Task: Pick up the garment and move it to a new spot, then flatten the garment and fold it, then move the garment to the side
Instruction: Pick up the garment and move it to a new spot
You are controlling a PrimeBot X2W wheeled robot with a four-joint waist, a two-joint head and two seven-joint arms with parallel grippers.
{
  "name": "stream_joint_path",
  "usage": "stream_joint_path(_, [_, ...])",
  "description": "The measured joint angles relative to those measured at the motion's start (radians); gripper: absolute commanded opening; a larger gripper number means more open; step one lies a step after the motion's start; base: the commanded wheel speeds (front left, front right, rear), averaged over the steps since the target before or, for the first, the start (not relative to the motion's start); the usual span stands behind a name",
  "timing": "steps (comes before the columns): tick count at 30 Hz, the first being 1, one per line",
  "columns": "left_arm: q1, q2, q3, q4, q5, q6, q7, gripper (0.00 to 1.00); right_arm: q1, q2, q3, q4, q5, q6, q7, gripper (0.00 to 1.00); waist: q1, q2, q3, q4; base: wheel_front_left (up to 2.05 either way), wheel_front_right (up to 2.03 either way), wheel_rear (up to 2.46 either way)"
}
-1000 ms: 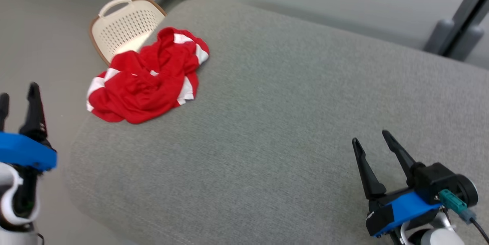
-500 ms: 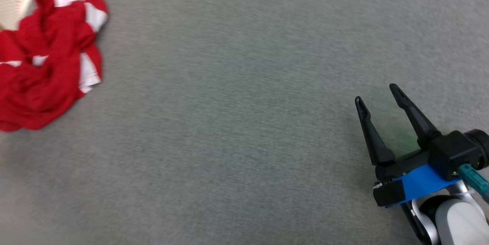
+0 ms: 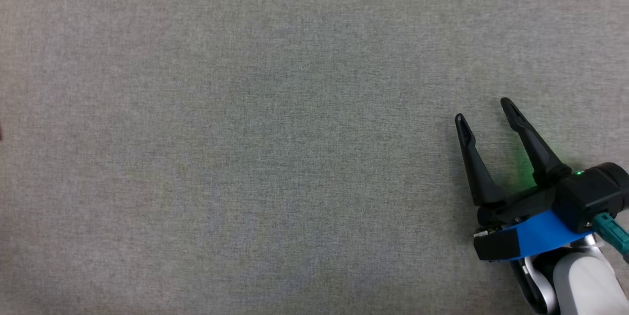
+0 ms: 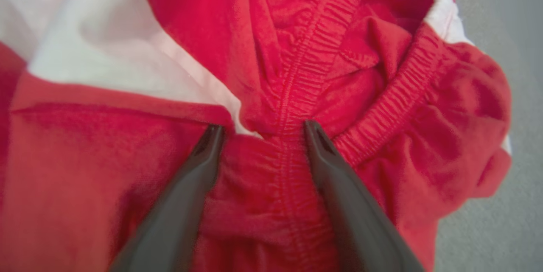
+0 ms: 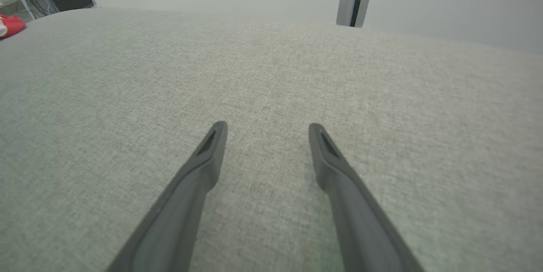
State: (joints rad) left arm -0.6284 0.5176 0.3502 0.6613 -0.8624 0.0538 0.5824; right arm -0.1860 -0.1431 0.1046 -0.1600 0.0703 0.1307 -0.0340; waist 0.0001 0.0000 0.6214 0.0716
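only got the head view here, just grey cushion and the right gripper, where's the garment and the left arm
Observer: The left wrist view has the red and white garment close up, right in front of the left gripper.
Operator: has it grabbed it yet
Observer: No. Its jaws are open, with a fingertip on each side of the gathered elastic band.
Operator: how far is that from the right arm
Observer: In the right wrist view the garment shows as a small red patch at the far left edge, across the cushion and well away from the open right gripper.
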Motion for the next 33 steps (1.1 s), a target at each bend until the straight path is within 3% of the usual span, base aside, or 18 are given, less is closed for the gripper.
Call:
stream_joint_path(1, [0.002,0.007,-0.004,0.000,0.000,0.003,0.015,0.26,0.000,0.005,0.002,0.005,0.002,0.000,-0.004,1.00,0.0000,0.0000,-0.007,-0.004,0.00,0.00,0.00])
stream_joint_path(2, [0.008,0.009,-0.010,-0.002,0.004,0.007,0.022,0.00,0.000,0.007,0.003,0.011,0.003,0.000,-0.011,1.00,0.0000,0.0000,-0.016,-0.006,0.00,0.00,0.00])
stream_joint_path(6, [0.047,0.008,-0.027,-0.019,0.020,0.005,0.030,0.00,-0.001,0.015,0.015,0.040,0.011,0.000,-0.024,1.00,0.0000,0.0000,-0.062,-0.009,0.00,0.00,0.00])
stream_joint_path(10, [0.067,0.011,-0.042,-0.059,0.053,-0.012,-0.030,0.00,0.001,0.022,0.018,0.079,0.022,0.000,-0.040,1.00,0.0000,0.0000,-0.123,-0.008,0.00,0.00,0.00])
stream_joint_path(14, [0.056,0.074,-0.066,-0.123,0.135,-0.019,-0.128,0.00,0.009,0.031,0.024,0.121,0.038,0.000,-0.058,1.00,-0.0002,0.0000,-0.199,-0.003,0.00,0.00,0.00])
stream_joint_path(22, [-0.024,0.087,-0.203,-0.306,0.197,-0.077,-0.076,0.00,0.066,0.059,0.024,0.190,0.062,0.000,-0.092,1.00,-0.0003,0.0000,-0.381,0.001,0.00,0.00,0.00])
stream_joint_path(27, [-0.085,0.049,-0.297,-0.467,0.199,-0.101,-0.010,0.00,0.103,0.074,0.024,0.212,0.073,0.000,-0.103,1.00,-0.0004,0.0000,-0.486,-0.014,0.00,0.00,0.00])
stream_joint_path(33, [-0.114,-0.061,-0.408,-0.663,0.163,-0.107,0.060,0.00,0.129,0.082,0.023,0.213,0.078,0.000,-0.100,1.00,-0.0005,0.0000,-0.556,-0.075,0.00,0.00,0.00])
